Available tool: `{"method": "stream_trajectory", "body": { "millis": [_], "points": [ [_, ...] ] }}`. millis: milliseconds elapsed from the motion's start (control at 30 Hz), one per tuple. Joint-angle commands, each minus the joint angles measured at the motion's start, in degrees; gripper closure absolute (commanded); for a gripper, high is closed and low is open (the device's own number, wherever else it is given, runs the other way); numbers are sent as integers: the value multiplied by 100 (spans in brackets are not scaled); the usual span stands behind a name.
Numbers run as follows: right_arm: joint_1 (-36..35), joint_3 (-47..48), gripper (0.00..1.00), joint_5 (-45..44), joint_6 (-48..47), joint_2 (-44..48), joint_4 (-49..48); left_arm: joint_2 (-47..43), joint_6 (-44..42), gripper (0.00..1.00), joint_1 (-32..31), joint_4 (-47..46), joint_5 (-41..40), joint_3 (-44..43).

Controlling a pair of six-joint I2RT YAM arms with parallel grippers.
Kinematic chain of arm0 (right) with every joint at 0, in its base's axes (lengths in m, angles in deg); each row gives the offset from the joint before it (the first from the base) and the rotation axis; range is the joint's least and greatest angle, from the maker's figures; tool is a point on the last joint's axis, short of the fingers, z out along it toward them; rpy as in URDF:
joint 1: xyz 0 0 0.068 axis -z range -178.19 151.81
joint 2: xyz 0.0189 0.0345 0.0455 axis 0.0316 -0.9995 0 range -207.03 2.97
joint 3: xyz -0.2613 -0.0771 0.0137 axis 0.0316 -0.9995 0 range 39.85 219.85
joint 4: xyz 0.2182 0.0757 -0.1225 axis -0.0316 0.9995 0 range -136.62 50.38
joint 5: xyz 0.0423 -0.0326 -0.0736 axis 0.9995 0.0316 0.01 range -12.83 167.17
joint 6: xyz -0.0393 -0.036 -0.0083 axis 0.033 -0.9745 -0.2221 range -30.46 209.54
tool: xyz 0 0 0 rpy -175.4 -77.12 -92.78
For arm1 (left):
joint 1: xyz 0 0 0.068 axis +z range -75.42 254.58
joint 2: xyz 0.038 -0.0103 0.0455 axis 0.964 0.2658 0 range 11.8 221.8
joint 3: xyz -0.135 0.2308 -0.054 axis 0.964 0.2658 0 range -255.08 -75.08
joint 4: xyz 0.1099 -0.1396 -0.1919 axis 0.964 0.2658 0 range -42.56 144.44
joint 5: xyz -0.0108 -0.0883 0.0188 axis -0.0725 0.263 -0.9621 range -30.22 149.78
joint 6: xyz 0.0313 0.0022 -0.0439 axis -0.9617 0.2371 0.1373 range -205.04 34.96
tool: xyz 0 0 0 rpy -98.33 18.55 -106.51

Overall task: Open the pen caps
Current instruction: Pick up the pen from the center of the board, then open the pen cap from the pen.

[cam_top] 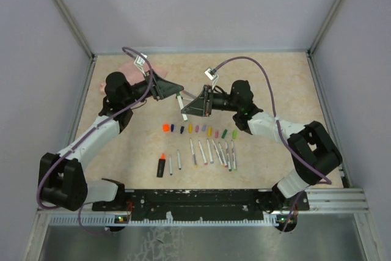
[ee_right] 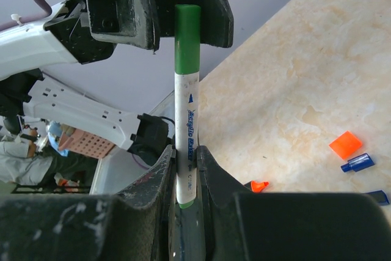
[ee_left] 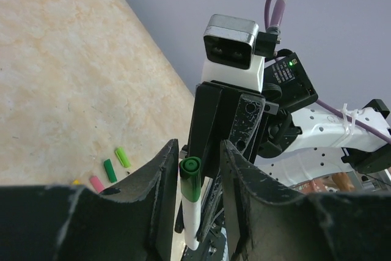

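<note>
My right gripper is shut on the white barrel of a pen, and holds it in the air above the table. The pen's green cap points at my left gripper. That gripper's jaws stand on either side of the green cap, with a gap still showing on one side, so it is open. From above, the two grippers meet over the table's middle with the pen between them. A row of loose pen caps lies in front of them.
Several uncapped pen barrels lie in a row near the arms, beside an orange-tipped black marker. A pink pouch lies at the back left. Loose green, orange and blue caps lie on the beige table.
</note>
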Motion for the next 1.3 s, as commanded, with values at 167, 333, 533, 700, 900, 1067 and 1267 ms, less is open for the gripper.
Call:
{"method": "stream_trajectory", "body": {
  "millis": [167,333,533,700,900,1067,1267],
  "points": [
    [-43,80,100,1,30,302,-397,34,-145,67,-43,-17,230,38],
    [-45,45,100,-25,29,323,-397,43,-105,91,-44,-68,312,65],
    [-44,15,92,-72,30,382,-352,-22,-42,100,-44,-237,320,120],
    [-52,31,66,-273,-2,517,-144,-81,10,100,-52,-386,326,186],
    [-149,202,60,-481,-101,570,286,-177,24,100,-201,-534,133,347],
    [-276,304,61,-609,-294,556,686,-219,65,100,-297,-663,11,389],
    [-358,381,79,-601,-391,559,835,-239,58,100,-334,-715,-100,414]
  ]
}}
